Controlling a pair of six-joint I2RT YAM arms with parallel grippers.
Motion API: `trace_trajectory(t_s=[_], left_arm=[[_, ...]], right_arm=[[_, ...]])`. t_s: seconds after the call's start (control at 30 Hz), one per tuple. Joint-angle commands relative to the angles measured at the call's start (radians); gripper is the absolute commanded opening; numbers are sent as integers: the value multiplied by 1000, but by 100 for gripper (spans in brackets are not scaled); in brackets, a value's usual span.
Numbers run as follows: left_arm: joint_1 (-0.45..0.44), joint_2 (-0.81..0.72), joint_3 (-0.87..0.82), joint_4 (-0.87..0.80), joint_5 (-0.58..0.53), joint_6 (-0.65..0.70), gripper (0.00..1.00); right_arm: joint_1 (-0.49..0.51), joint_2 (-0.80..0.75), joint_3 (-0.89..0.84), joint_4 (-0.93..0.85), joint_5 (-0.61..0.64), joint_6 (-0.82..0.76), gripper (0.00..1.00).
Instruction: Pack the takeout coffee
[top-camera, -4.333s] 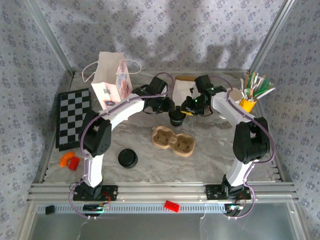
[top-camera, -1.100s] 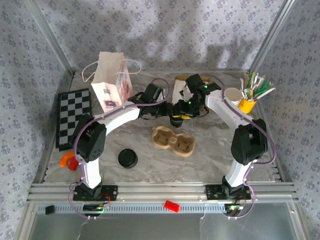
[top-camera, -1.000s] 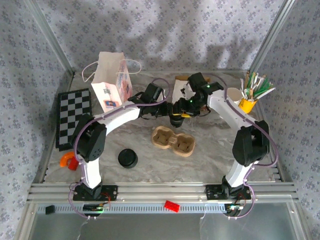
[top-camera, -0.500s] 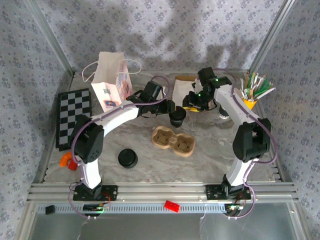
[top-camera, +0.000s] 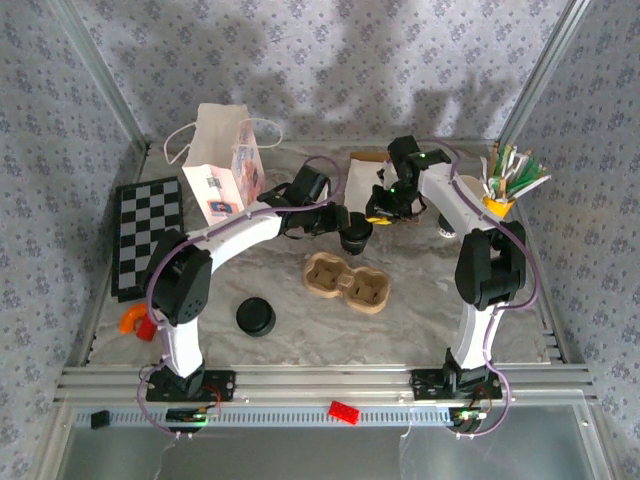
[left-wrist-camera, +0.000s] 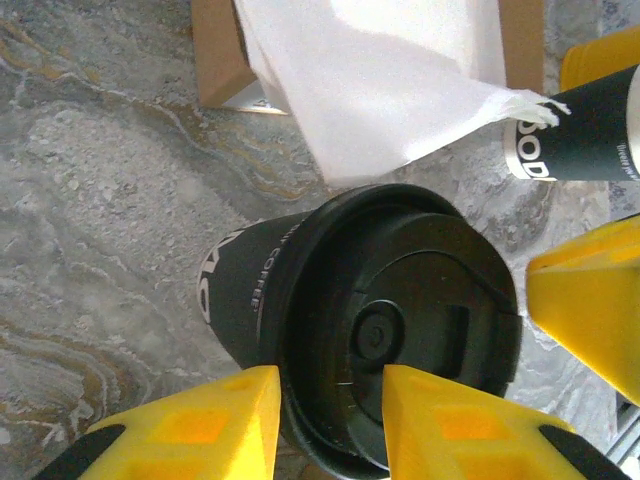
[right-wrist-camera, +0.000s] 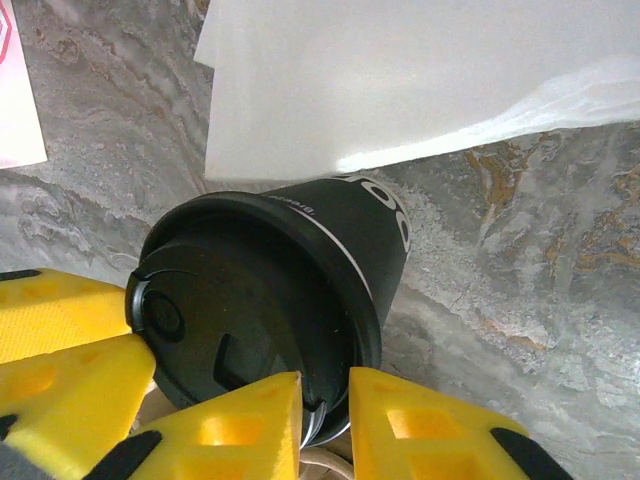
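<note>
Takeout coffee (left-wrist-camera: 400, 320) has black, white-lettered sides and black lid.

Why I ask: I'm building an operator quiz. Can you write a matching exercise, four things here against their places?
Things
1. takeout coffee
2. checkerboard
3. red brick
4. yellow cup

Places
A. on the near metal rail
B. beside the white paper sheet
C. far right corner
D. left edge of the table

Pairs: 1-B, 2-D, 3-A, 4-C
</note>
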Motion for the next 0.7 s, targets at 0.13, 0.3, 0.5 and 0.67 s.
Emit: trace_trajectory(t_s=[0.13,0.3,0.5,0.67], left_arm=[[-4,32,8,-55,-19,10,30],[-6,35,-6,-56,-21,12,30],[-10,42,-18,-72,-46,10,30],[-11,48,-14,-57,-43,10,30]], right_arm=[[13,25,-37,-11,-13,-14,14],[23,30,-71,-16,15,-26,14],[21,17,-187,26,5,-12,13],[25,2,-222,59,7,11,13]])
